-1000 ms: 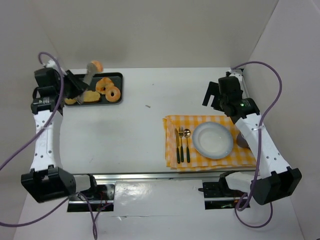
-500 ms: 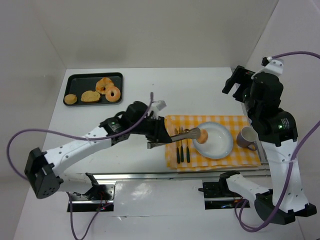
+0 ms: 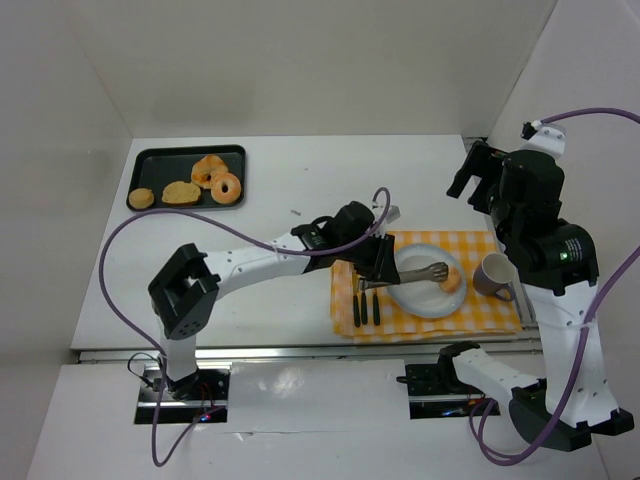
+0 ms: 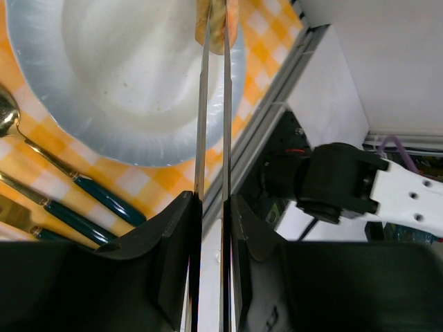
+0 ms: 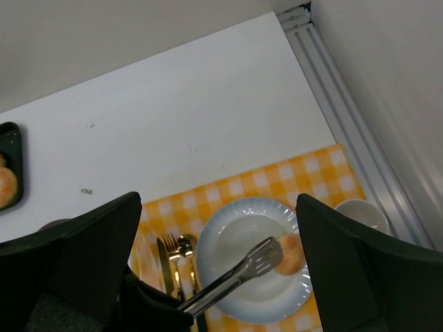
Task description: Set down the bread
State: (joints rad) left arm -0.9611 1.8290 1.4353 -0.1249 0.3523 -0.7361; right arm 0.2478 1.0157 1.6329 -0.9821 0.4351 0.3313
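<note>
A small round piece of bread (image 3: 452, 281) sits at the right side of the white plate (image 3: 410, 300), pinched between the tips of metal tongs (image 3: 418, 273). My left gripper (image 3: 375, 268) is shut on the tongs' handle. In the left wrist view the two tong arms (image 4: 201, 104) run up over the plate (image 4: 124, 69) to the bread (image 4: 232, 17). My right gripper (image 3: 475, 175) hangs open and high above the table's right side. Between its wide-apart fingers (image 5: 104, 263) it sees the bread (image 5: 294, 254), the tongs (image 5: 232, 277) and the plate (image 5: 235, 238).
The plate lies on a yellow checked cloth (image 3: 500, 310), with a knife, fork and spoon (image 3: 365, 292) on its left and a mug (image 3: 492, 276) on its right. A black tray (image 3: 140, 160) with several more breads stands at the far left corner.
My left arm carried the tongs and bread from the tray to the plate, then across to its right side. The right arm rose a second ago and has held still since.
</note>
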